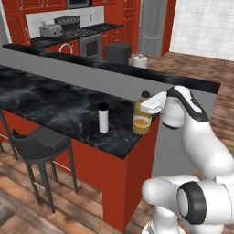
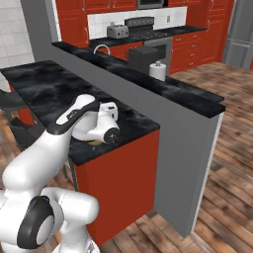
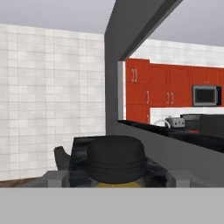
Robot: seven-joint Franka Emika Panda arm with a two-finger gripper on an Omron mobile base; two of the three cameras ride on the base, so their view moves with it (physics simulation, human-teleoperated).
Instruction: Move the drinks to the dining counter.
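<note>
The amber juice bottle (image 1: 142, 119) with its dark cap (image 3: 116, 159) stands upright near the right end of the dining counter (image 1: 55, 100), close to the corner. My gripper (image 1: 143, 106) reaches in level around its upper part. In the hand view the fingers (image 3: 54, 177) sit wide on both sides of the cap with gaps, so the gripper is open. The slim white bottle (image 1: 103, 118) with its black cap stands upright on the same black top, a little to the left of the juice bottle. In the right base view my forearm hides most of the juice bottle (image 2: 94, 143).
A grey raised ledge (image 1: 114, 80) runs behind the bottles, with a paper towel roll (image 1: 140, 61) beyond it. A dark stool (image 1: 39, 141) stands at the counter's front. The counter's end edge (image 1: 137, 146) lies just right of the juice bottle. A toaster (image 1: 51, 30) sits on the far worktop.
</note>
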